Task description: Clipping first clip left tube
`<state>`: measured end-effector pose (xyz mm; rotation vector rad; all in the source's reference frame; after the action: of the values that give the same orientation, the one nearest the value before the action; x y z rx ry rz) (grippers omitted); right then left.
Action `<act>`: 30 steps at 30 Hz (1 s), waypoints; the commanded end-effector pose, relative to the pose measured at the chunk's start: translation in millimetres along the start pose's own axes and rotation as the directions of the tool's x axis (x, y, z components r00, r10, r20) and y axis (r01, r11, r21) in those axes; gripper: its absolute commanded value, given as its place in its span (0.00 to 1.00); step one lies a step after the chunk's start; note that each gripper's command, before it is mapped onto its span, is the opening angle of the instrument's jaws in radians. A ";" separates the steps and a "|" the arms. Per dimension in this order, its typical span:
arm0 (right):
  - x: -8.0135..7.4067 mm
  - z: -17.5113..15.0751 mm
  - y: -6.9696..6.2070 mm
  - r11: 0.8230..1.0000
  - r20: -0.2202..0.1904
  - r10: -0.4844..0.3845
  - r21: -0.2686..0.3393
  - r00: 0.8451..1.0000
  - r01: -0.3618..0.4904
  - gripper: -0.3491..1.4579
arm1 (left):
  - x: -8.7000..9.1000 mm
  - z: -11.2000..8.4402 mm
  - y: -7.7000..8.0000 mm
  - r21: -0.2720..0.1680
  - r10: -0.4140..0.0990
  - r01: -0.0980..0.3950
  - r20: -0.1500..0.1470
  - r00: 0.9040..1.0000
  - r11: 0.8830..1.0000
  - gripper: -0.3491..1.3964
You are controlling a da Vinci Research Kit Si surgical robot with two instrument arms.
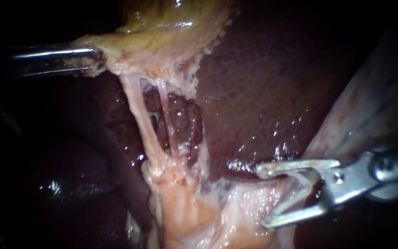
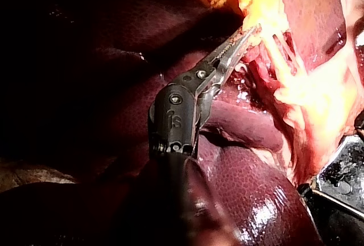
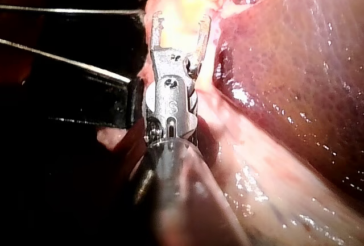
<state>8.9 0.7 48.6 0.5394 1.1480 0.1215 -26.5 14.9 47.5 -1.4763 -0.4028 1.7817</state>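
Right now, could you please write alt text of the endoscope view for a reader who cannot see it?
My right instrument, jaws open, hangs apart from the unclipped left tube. My left instrument has its jaws shut on the edge of the gallbladder, beside the dark liver.

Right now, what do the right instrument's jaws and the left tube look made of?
The right instrument has jaws that look like bare metal: silvery, with a satin sheen and hard bright glints. The left tube looks like soft wet tissue: pale pink, glossy, slightly translucent and stretched taut, so probably thin-walled.
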 end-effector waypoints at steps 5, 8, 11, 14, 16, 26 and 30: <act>1.4 3.5 1.6 0.998 -0.047 0.056 -0.025 0.997 -0.058 0.47 | 0.0 0.0 0.0 0.000 0.001 -0.001 0.000 1.000 1.000 0.00; 2.0 5.2 2.8 0.995 -0.070 0.091 -0.037 0.993 -0.094 0.47 | 0.0 0.0 0.0 0.001 0.001 -0.001 0.000 1.000 1.000 0.00; 2.2 6.7 4.0 0.992 -0.095 0.113 -0.048 0.989 -0.118 0.47 | 0.0 0.1 0.1 0.001 0.000 0.000 0.000 1.000 1.000 0.00; 2.2 7.8 5.2 0.988 -0.105 0.134 -0.056 0.985 -0.141 0.47 | 0.0 0.2 0.1 0.002 0.000 0.000 0.000 1.000 1.000 0.00; 2.1 8.3 5.8 0.985 -0.116 0.154 -0.061 0.981 -0.161 0.47 | 0.0 0.2 0.2 0.002 0.001 -0.001 0.000 1.000 1.000 0.00; 1.7 10.8 8.4 0.980 -0.130 0.181 -0.060 0.975 -0.190 0.47 | 0.0 0.3 0.3 0.003 0.001 -0.001 0.000 1.000 1.000 0.00; 1.0 11.3 9.0 0.978 -0.130 0.192 -0.059 0.973 -0.201 0.47 | 0.0 0.2 0.4 0.004 0.001 -0.001 0.000 1.000 1.000 0.00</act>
<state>21.0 5.0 55.6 0.5881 1.2044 0.3722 -26.9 14.6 47.4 -1.4739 -0.3984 1.7816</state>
